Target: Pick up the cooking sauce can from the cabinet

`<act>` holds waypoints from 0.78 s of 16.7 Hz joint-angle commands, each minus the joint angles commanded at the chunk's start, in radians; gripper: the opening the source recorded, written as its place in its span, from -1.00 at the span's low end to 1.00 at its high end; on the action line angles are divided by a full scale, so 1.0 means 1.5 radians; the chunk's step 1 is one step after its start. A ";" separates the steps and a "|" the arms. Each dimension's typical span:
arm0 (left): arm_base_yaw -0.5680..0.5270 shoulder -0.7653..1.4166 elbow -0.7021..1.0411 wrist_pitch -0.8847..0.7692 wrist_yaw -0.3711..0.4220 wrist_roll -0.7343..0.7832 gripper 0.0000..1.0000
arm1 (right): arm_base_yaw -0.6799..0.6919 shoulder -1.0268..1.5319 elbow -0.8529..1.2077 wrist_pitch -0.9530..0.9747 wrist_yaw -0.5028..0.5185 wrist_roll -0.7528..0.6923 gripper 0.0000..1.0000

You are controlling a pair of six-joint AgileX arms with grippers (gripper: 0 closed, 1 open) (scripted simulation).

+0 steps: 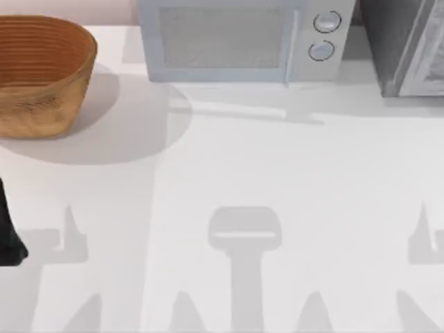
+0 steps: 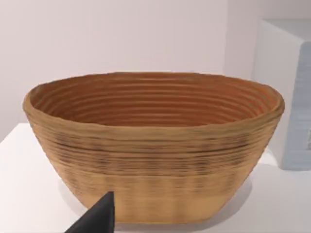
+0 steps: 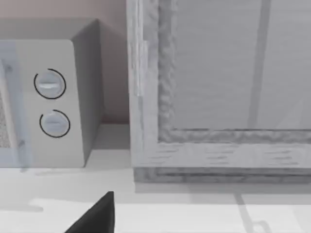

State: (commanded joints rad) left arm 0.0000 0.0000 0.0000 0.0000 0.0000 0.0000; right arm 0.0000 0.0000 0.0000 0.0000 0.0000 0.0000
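White table [image 1: 222, 173], left arm [image 1: 8, 232] parked at left edge — cabinet [image 1: 406, 45] apparently closed

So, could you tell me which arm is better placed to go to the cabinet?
The right, probably. The cabinet stands at the table's far right, beside the microwave, and the right wrist view faces its closed front. The left arm faces the basket at far left.
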 joint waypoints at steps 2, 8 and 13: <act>0.000 0.000 0.000 0.000 0.000 0.000 1.00 | 0.000 0.000 0.000 0.000 0.000 0.000 1.00; 0.000 0.000 0.000 0.000 0.000 0.000 1.00 | 0.013 0.106 0.141 -0.032 0.019 0.002 1.00; 0.000 0.000 0.000 0.000 0.000 0.000 1.00 | 0.037 0.292 0.391 -0.090 0.048 0.005 1.00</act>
State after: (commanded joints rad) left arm 0.0000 0.0000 0.0000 0.0000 0.0000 0.0000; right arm 0.0551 0.4383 0.5861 -0.1350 0.0721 0.0069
